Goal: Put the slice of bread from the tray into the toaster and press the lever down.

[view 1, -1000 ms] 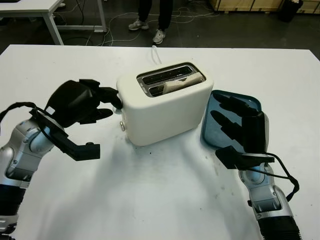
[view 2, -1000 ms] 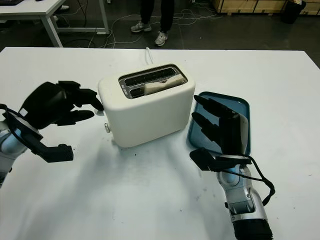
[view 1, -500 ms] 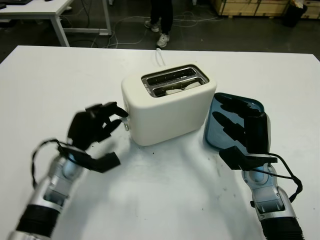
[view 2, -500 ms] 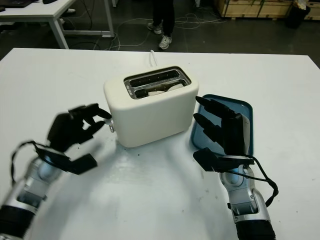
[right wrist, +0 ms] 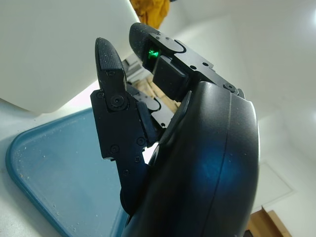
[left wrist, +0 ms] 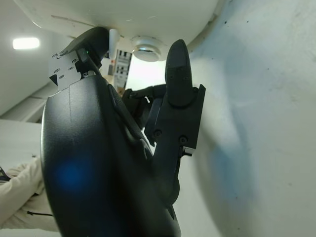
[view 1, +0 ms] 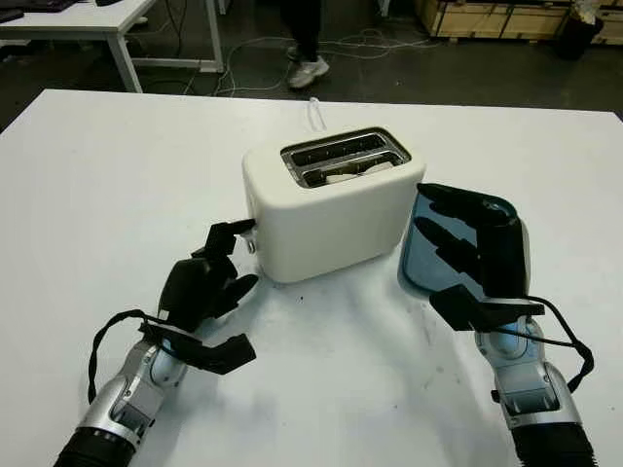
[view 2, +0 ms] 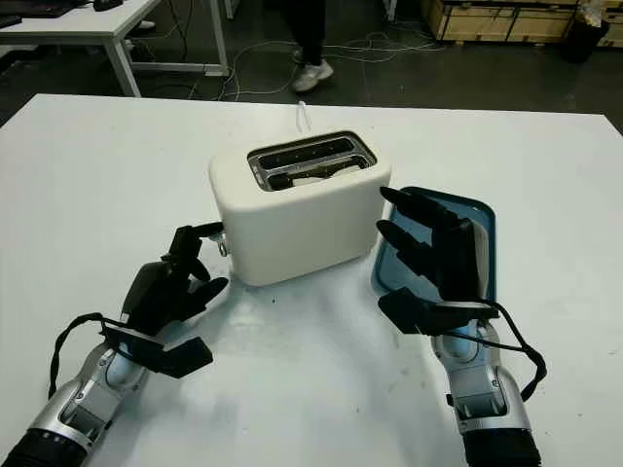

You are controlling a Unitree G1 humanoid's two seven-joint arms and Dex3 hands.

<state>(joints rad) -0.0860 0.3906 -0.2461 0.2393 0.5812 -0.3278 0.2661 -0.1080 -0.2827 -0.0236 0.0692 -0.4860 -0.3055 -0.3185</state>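
The black three-fingered left hand (view 1: 204, 287) sits at about seven o'clock from the cream-white rounded plastic toaster (view 1: 329, 201), holding nothing, with one fingertip (view 1: 240, 227) up against the toaster's end face by the small lever (left wrist: 113, 43); whether it actually presses on the lever cannot be told. A round knob (left wrist: 144, 47) sits just beside that lever on the same face. The black right hand (view 2: 440, 258) stands upright and open at about four o'clock from the toaster, over the near part of the teal rectangular plastic tray (view 1: 426, 248), which lies just beside the toaster at three o'clock. The pale slice of bread (view 1: 352, 173) is sunk in the toaster's nearer slot. Everything stands on the white table (view 1: 117, 175).
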